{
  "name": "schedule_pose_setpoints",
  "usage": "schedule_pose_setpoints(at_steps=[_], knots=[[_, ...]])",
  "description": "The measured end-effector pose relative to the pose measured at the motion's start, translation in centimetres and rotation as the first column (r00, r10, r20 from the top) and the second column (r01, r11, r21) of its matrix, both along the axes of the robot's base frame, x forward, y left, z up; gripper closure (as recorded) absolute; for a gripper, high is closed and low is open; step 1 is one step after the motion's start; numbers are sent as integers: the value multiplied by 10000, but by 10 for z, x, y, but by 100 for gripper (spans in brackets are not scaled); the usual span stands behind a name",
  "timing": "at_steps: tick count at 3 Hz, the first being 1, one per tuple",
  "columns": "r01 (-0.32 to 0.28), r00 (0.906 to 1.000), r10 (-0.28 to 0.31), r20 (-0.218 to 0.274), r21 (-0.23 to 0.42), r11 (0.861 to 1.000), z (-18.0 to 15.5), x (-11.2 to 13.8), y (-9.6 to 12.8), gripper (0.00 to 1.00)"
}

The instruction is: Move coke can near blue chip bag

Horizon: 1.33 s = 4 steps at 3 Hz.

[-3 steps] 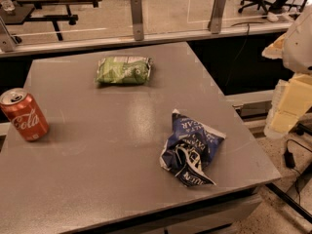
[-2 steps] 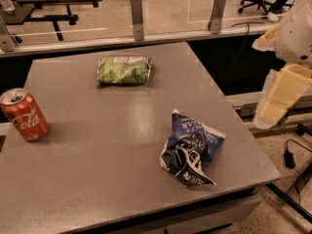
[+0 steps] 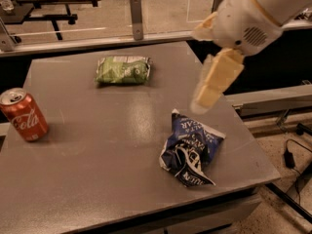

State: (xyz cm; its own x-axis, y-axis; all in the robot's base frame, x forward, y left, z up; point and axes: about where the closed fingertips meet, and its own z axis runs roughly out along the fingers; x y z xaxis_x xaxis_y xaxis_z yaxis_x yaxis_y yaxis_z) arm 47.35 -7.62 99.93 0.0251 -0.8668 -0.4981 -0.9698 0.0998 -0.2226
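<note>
The coke can (image 3: 23, 114) stands upright at the left edge of the grey table (image 3: 112, 130), red-orange with white script and a silver top. The blue chip bag (image 3: 191, 147) lies crumpled near the table's front right, dark navy with white lettering. My gripper (image 3: 210, 84) is cream-coloured and hangs from the white arm (image 3: 253, 13) at the upper right. It hovers above the table's right side, just above and behind the blue chip bag, far to the right of the can. It holds nothing that I can see.
A green chip bag (image 3: 123, 69) lies at the table's far middle. Behind the table run a rail and glass partition posts (image 3: 136, 13). Cables and a metal frame (image 3: 292, 150) lie on the floor to the right.
The arm and gripper have swung in from the right edge of the view to over the table's right side. The can and both bags have not moved.
</note>
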Motion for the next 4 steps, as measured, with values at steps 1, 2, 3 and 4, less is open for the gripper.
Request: schedule_pose_setpoints(at_steps=[1, 2, 3, 4], knots=[[-1002, 9949, 990, 199, 770, 9920, 1, -1, 75, 0], [-1646, 9863, 1618, 324, 1217, 9788, -6, -3, 144, 0], [-1837, 9830, 1826, 214, 1541, 9708, -14, -2, 191, 0], [-1927, 9812, 1917, 235, 1839, 9639, -28, 0, 255, 0]])
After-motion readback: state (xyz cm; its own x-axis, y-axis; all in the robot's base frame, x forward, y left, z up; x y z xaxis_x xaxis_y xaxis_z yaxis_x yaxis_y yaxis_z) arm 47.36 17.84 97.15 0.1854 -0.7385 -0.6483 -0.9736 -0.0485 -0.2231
